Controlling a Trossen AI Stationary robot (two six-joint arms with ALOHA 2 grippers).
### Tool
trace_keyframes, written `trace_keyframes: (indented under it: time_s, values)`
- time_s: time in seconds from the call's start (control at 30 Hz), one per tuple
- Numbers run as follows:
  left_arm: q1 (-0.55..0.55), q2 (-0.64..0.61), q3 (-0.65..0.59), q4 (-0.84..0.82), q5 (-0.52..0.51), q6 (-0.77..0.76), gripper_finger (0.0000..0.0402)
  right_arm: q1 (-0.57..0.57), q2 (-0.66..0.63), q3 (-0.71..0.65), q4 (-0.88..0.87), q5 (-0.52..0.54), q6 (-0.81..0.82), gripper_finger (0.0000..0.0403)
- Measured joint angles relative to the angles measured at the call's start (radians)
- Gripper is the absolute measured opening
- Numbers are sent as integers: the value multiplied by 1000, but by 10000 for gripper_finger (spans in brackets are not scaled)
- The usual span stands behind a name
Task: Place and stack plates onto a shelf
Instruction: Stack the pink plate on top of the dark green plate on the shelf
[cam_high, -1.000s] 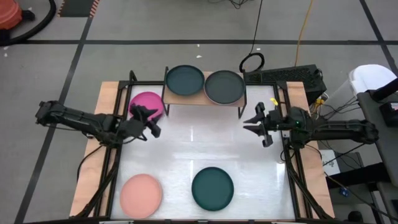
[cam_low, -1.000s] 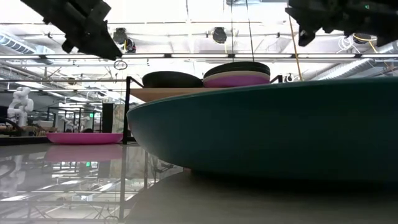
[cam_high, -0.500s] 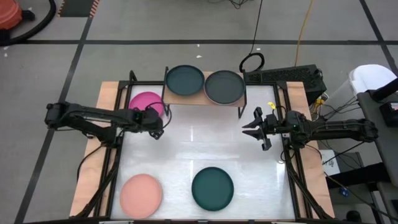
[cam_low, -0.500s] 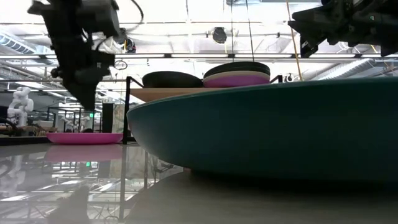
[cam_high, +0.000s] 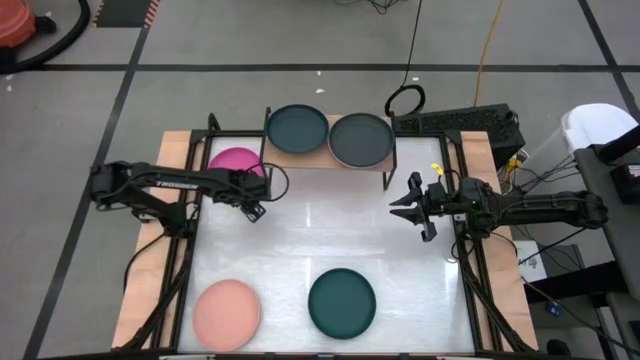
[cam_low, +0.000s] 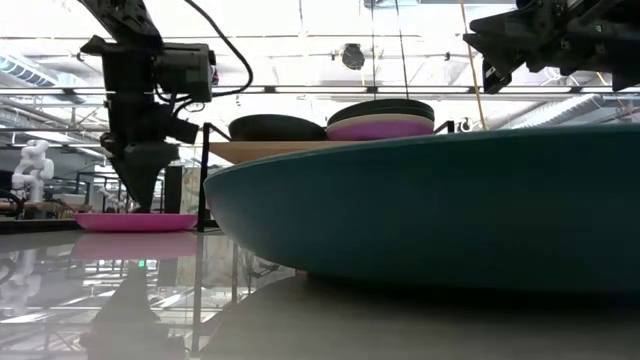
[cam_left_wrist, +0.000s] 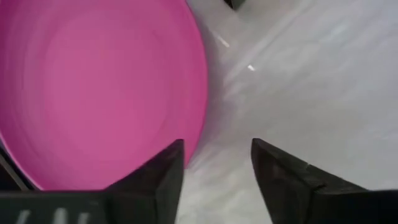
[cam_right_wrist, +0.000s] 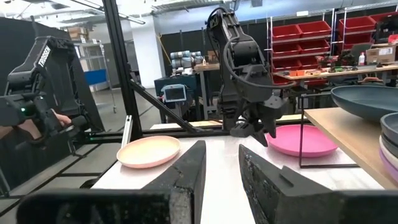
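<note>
The magenta plate (cam_high: 235, 163) lies flat on the table's far left, beside the shelf (cam_high: 322, 159). My left gripper (cam_high: 258, 207) points down over the plate's right rim and is open; in the left wrist view (cam_left_wrist: 217, 163) one finger stands over the rim (cam_left_wrist: 198, 93), the other over bare table. The shelf carries a dark teal plate (cam_high: 297, 129) and a stack topped by a charcoal plate (cam_high: 360, 140). A salmon plate (cam_high: 226, 312) and a second teal plate (cam_high: 342, 303) lie near the table's near edge. My right gripper (cam_high: 405, 205) waits open in the air at the right. My left gripper comes from above, pointing down, with its open fingers on either side of the magenta plate's right rim (cam_left_wrist: 198, 93). In the low view its tip (cam_low: 140, 200) is just at the plate (cam_low: 135, 221). Whether it touches the plate I cannot tell.
The shelf's black legs (cam_high: 388, 180) stand on the table's far part. In the low view the stack on the shelf shows purple (cam_low: 380, 130), beige and charcoal plates. The white table top (cam_high: 320, 235) lies bare between the two arms. Black frame rails run along both table sides.
My left gripper has come down from high above the table to just over the magenta plate's right rim, tipping from a forward slant to pointing straight down. The plates have stayed where they were.
</note>
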Motion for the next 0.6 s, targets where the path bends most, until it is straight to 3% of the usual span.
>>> trace_keyframes:
  time_s: [0.2,0.37,0.6]
  values:
    - [4,34,-7,2,-24,6,241,0,0,0,0,0,-5,78]
    - [27,77,-44,16,-53,-7,243,0,1,0,-3,0,-2,78]
    - [31,89,-119,156,-54,23,241,0,2,0,-9,-1,0,78]
